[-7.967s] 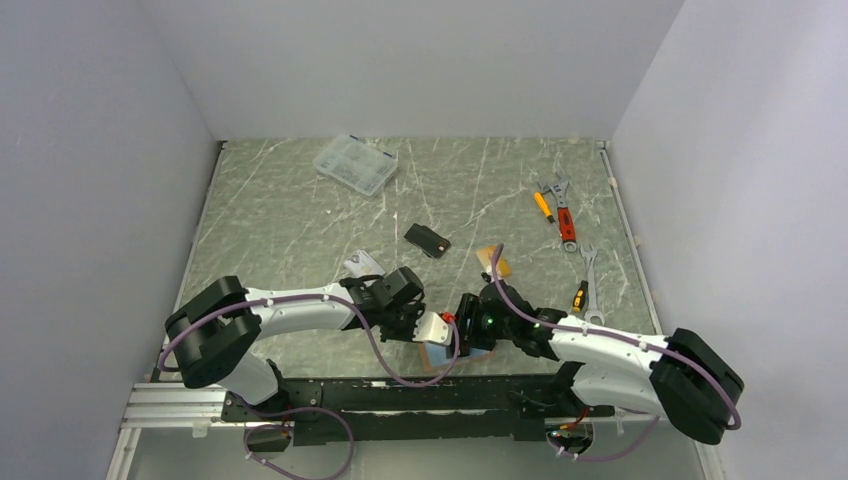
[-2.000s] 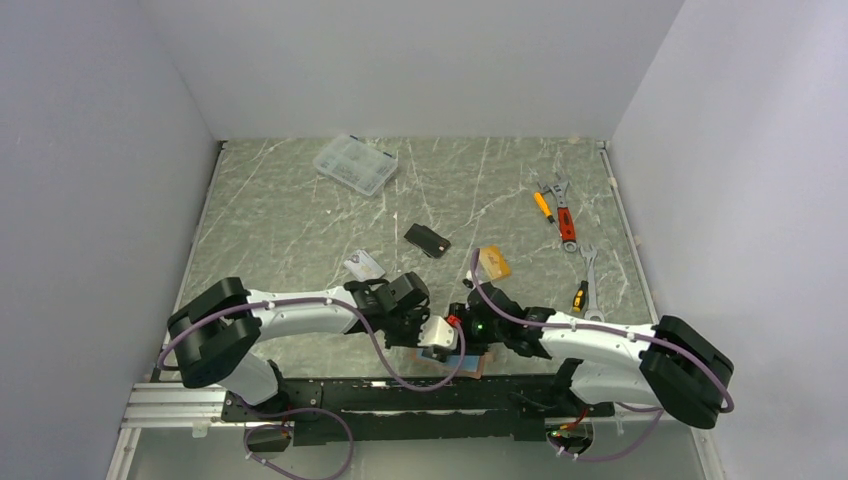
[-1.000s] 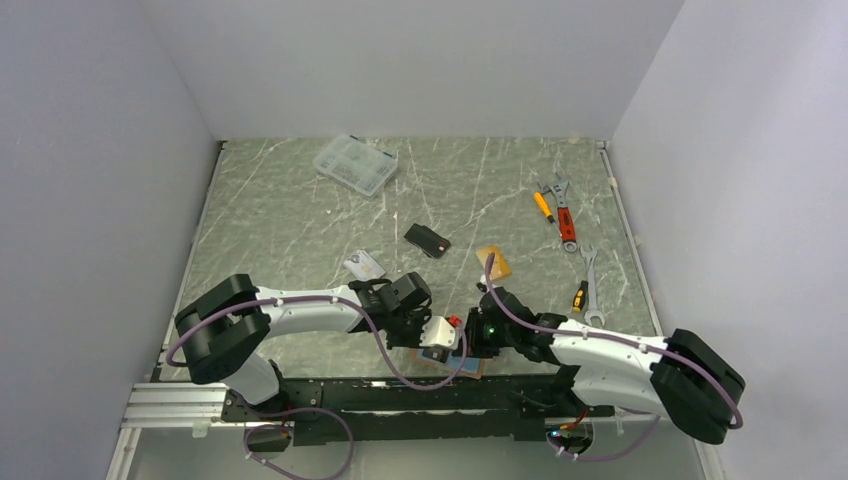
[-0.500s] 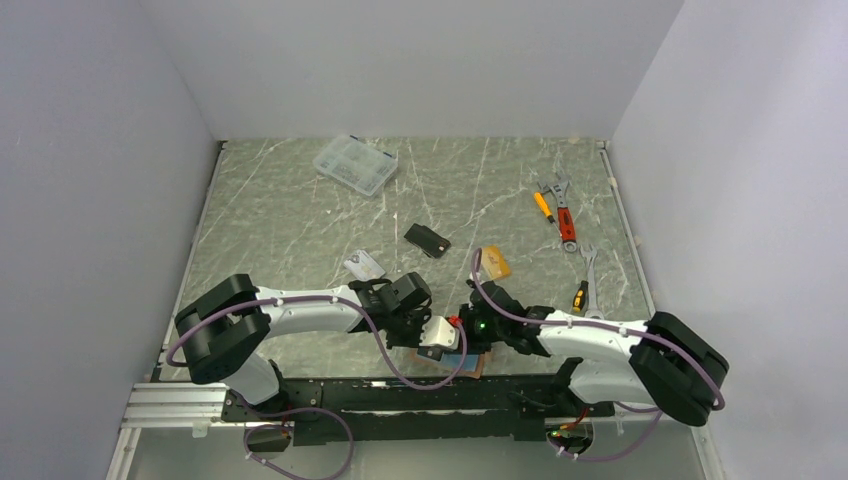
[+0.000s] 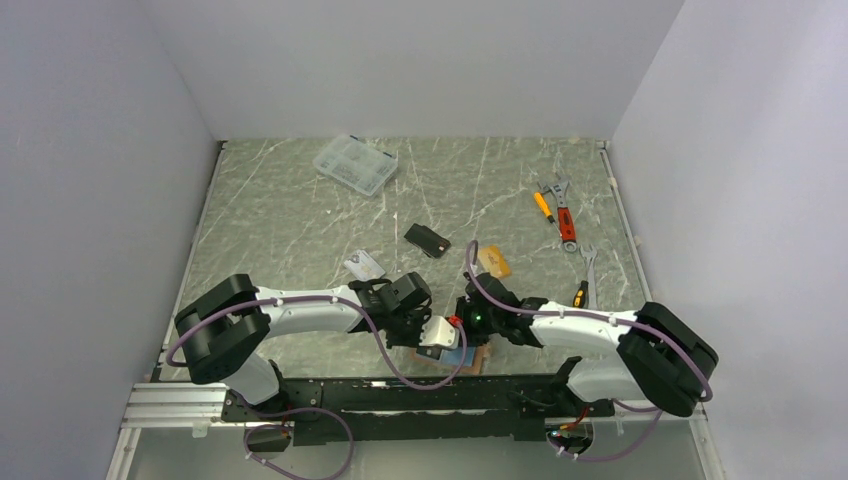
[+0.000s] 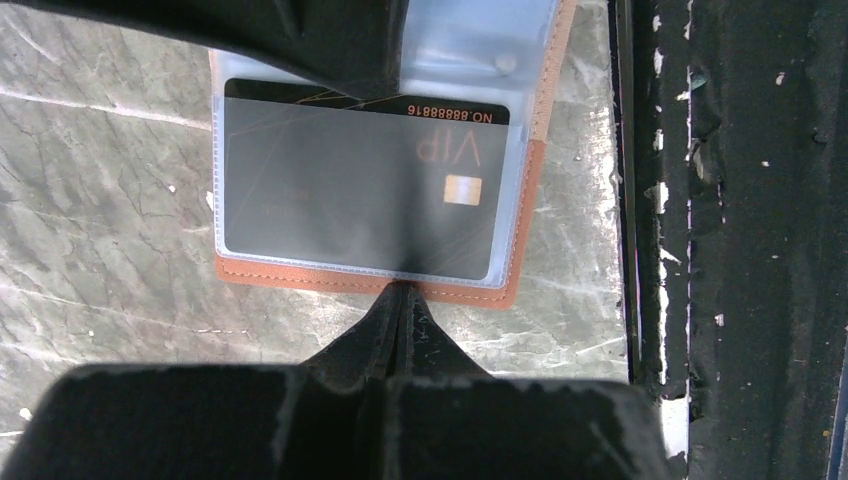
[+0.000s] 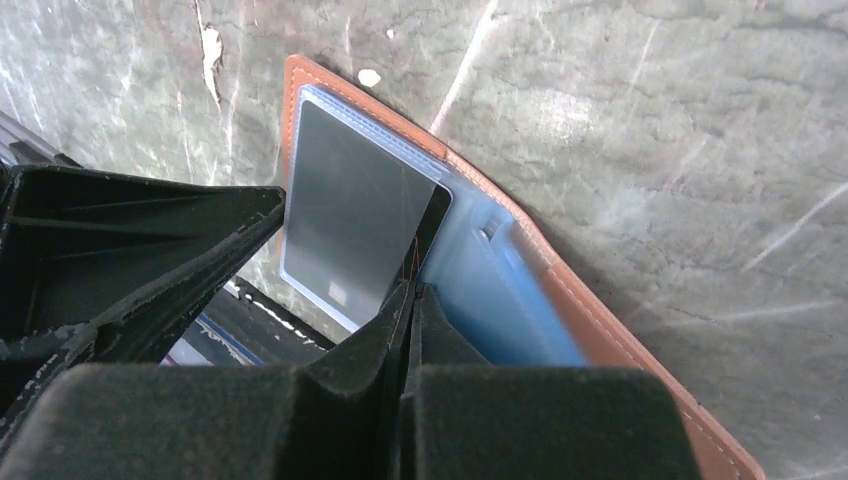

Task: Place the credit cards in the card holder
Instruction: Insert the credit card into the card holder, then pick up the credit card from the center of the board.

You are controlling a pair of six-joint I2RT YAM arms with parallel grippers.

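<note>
Far left, the clear compartment box (image 5: 355, 165) sat well out of play on the bench (image 5: 300, 220). Coming right, the silver-grey card (image 5: 363, 265) lay flat just beyond the left arm, not yet picked up. The left pincer (image 6: 400, 297) was clenched on nothing, its joined tips butted against the brown left edge of the card holder (image 6: 350, 283), apparently bracing it. The black card (image 5: 427, 240) waited farther out, mid-bench.

The holder itself lay open at the near edge of the bench, between the two arms and just beside the black rail (image 6: 700, 250). A dark card (image 6: 360, 190) was most of the way into its clear sleeve (image 6: 480, 40), one strip showing past the sleeve's mouth. The right pincer (image 7: 410, 292), clenched too and gripping nothing, had its tips at that card's exposed end, by the look of it nudging it home.

The danger: a shut tip on a thin edge could skate off and crumple the sleeve, or an off-centre shove could skew and jam the card. If the left brace slipped, the holder might slide to the left.

Right again, the orange-gold card (image 5: 493, 262) lay untouched, the wrenches (image 5: 562, 205) beyond it
</note>
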